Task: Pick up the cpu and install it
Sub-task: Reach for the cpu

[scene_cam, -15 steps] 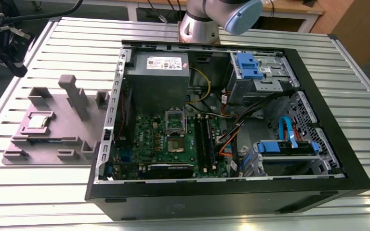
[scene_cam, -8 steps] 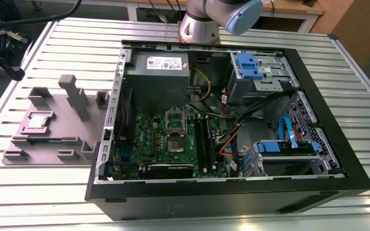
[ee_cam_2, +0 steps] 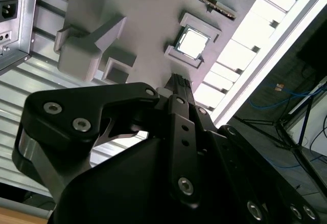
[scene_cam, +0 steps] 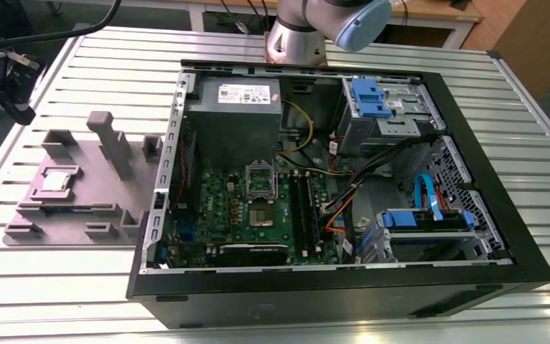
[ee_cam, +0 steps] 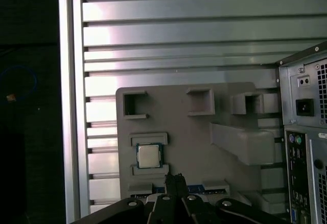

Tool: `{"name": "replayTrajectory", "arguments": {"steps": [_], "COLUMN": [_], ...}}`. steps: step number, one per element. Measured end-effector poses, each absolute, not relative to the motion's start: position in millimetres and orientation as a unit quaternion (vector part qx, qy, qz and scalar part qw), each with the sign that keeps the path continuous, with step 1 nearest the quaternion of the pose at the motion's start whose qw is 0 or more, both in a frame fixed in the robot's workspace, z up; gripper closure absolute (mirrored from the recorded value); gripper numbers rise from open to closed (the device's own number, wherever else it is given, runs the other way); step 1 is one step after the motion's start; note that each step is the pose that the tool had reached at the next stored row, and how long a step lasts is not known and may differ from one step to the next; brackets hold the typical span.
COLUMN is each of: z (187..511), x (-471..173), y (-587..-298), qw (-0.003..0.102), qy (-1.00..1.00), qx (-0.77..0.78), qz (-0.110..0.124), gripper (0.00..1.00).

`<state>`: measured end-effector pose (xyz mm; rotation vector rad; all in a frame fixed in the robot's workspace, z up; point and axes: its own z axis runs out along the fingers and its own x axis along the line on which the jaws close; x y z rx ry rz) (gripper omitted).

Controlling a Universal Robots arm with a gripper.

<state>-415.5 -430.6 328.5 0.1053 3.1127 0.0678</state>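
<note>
The cpu [scene_cam: 57, 180] is a small square chip with a pale metal top, lying flat in a shallow pocket of a grey fixture plate [scene_cam: 84, 215] at the exterior view's left. Both wrist views look down on the cpu [ee_cam_2: 193, 43] [ee_cam: 149, 156] from well above. My gripper [ee_cam: 174, 179] [ee_cam_2: 181, 81] hangs high over the plate, just to one side of the chip and touching nothing; its fingertips are pressed together and empty. On the green motherboard [scene_cam: 227, 208] the socket [scene_cam: 260, 215] lies bare with its hinged metal frame [scene_cam: 258, 174] raised.
An open black computer case [scene_cam: 351, 294] lies on the slatted metal table [scene_cam: 65, 294], with a grey power supply [scene_cam: 234, 107], cables and blue drive brackets inside. Upright grey posts [scene_cam: 112, 147] rise from the fixture plate. The table's edge [ee_cam: 71, 106] runs close to the plate.
</note>
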Motion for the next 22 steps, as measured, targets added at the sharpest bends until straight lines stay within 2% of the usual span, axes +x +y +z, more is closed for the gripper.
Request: {"name": "replayTrajectory", "arguments": {"steps": [22], "z": [322.0], "x": [-416.8], "y": [-432.0], "qw": [0.013], "qy": [0.999], "qx": [0.034], "qz": [0.022], "gripper": [0.89]}}
